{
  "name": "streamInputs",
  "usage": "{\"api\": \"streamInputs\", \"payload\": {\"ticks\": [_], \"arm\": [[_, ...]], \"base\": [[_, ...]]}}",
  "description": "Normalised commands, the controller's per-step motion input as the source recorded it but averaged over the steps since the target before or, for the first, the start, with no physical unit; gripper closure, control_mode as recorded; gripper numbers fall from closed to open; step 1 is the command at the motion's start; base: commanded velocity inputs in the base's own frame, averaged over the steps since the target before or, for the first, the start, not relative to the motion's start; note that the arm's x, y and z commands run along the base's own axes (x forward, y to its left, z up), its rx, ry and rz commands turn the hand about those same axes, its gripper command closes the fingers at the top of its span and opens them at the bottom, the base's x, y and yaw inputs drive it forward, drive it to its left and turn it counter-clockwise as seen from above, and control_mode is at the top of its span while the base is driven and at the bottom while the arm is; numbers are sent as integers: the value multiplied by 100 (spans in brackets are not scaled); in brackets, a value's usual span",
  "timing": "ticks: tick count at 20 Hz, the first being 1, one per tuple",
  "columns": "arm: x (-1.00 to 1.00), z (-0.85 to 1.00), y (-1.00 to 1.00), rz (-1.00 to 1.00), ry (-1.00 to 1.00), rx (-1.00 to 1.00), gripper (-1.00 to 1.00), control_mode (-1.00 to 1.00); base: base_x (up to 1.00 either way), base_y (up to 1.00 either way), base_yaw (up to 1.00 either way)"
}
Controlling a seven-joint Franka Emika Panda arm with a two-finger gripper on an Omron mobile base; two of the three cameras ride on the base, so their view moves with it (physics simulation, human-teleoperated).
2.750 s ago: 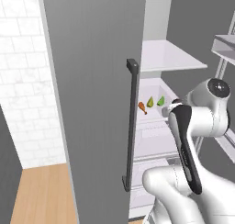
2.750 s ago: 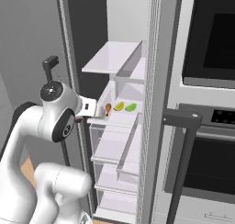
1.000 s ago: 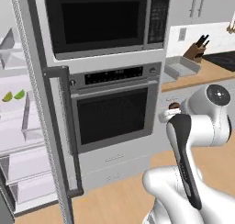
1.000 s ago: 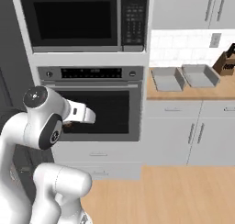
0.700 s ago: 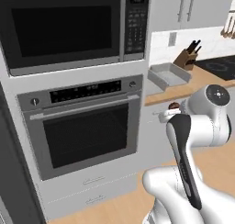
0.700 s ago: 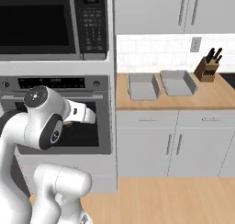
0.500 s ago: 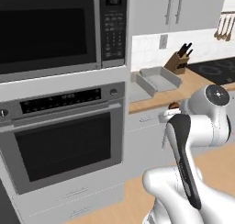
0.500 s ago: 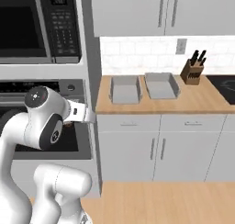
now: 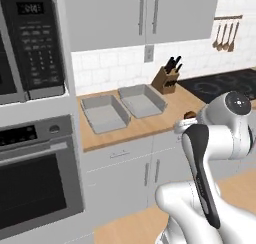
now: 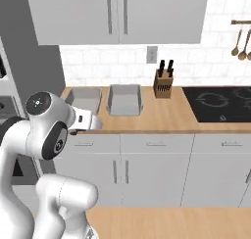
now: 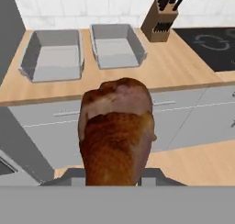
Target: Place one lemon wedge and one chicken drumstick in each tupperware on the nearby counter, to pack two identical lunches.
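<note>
Gripper [image 11: 114,182] clamped on chicken drumstick [image 11: 116,136], held out in front of the counter [image 9: 150,123], short of both tupperware [image 11: 54,55]. Best approach: carry it high over a box wall, centre above the floor, then lower and release.

arm [image 9: 215,153]: glossy white shells | dark joints | round grey cap

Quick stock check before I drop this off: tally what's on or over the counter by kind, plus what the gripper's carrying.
Tupperware boxes: 2, left and right, side by side on the counter, both empty.
Knife block: 1.
Chicken drumstick: 1, held in the gripper.
Hanging wooden spoons: 4.
Total: 8.
</note>
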Motion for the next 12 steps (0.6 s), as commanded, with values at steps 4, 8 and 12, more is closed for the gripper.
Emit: {"api": "streamInputs", "payload": {"ticks": [4,8,12], "arm": [[0,0,0,0,0,0,100,100],[0,0,0,0,0,0,100,100],[0,0,0,0,0,0,100,100]], "base": [[100,-91,0],[100,-51,3],[100,13,11]]}}
